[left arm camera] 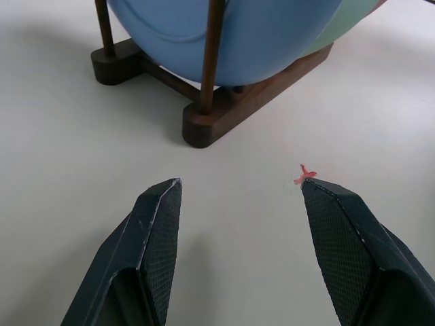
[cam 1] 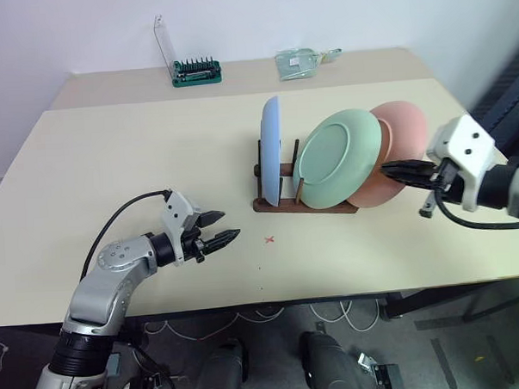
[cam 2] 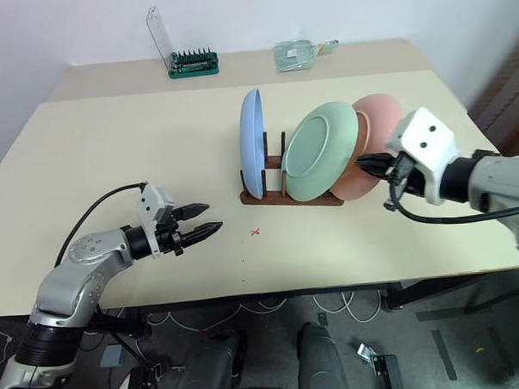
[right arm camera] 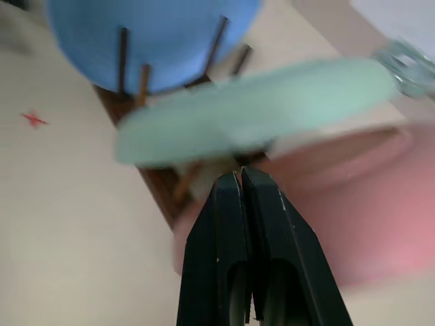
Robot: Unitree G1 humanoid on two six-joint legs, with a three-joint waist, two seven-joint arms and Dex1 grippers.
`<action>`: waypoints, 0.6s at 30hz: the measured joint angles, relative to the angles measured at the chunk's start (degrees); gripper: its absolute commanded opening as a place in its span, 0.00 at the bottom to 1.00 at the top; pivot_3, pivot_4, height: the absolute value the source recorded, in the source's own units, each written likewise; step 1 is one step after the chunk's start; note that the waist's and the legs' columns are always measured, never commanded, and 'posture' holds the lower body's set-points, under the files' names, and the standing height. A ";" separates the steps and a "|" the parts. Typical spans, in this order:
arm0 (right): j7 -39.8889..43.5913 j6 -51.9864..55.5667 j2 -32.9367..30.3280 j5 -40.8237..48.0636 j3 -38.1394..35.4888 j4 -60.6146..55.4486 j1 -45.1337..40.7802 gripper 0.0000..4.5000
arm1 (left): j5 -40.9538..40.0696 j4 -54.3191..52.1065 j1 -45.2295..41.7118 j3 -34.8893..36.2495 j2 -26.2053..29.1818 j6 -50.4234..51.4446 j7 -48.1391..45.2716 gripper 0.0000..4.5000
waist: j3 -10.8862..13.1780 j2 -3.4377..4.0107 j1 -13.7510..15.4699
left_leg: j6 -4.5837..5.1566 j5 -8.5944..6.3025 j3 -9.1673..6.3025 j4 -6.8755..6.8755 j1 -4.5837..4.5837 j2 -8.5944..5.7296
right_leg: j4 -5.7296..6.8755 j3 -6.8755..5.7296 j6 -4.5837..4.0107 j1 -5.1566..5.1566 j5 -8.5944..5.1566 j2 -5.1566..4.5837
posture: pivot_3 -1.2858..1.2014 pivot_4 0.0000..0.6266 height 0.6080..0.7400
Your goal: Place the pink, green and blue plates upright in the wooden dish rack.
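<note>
All three plates stand on edge in the dark wooden dish rack at mid-table. The blue plate is upright at the rack's left end. The green plate leans in the middle, and the pink plate leans behind it on the right. My right gripper is shut with nothing between its fingers. Its tips are at the pink plate's face, just beside the green plate's rim; I cannot tell whether they touch. My left gripper is open and low over the table, left of the rack and pointing at it.
A small red cross mark lies on the table between my left gripper and the rack. At the far edge stand a green screwdriver-bit holder and a clear plastic packet. The table's front edge runs close under my arms.
</note>
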 measured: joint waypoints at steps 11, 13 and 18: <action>0.42 0.26 5.58 -0.83 4.08 -0.79 -8.35 0.01 | 0.02 -0.23 0.94 0.01 -0.08 -0.14 1.13 0.64 | 0.01 -0.03 0.15 | 0.00 0.00 -0.02 0.01 -0.01 -0.02 | -0.01 0.00 0.00 0.00 0.01 -0.01 | 0.52 0.24 1.00; 1.31 0.33 4.55 -1.48 3.47 -0.81 -7.45 0.01 | 0.02 -0.28 1.19 -0.01 -0.09 -0.26 1.21 0.64 | 0.01 -0.02 0.18 | 0.00 0.00 -0.02 0.01 -0.01 -0.02 | -0.01 0.00 0.00 0.00 0.01 -0.01 | 0.52 0.24 1.00; 5.06 0.33 -1.21 -3.65 -0.94 0.02 -1.13 0.01 | 0.46 -0.22 1.53 0.02 -0.01 -0.56 1.22 0.64 | 0.01 -0.03 0.36 | 0.00 0.00 -0.01 0.02 -0.01 -0.04 | 0.00 0.00 0.00 0.00 0.01 0.00 | 0.52 0.24 1.00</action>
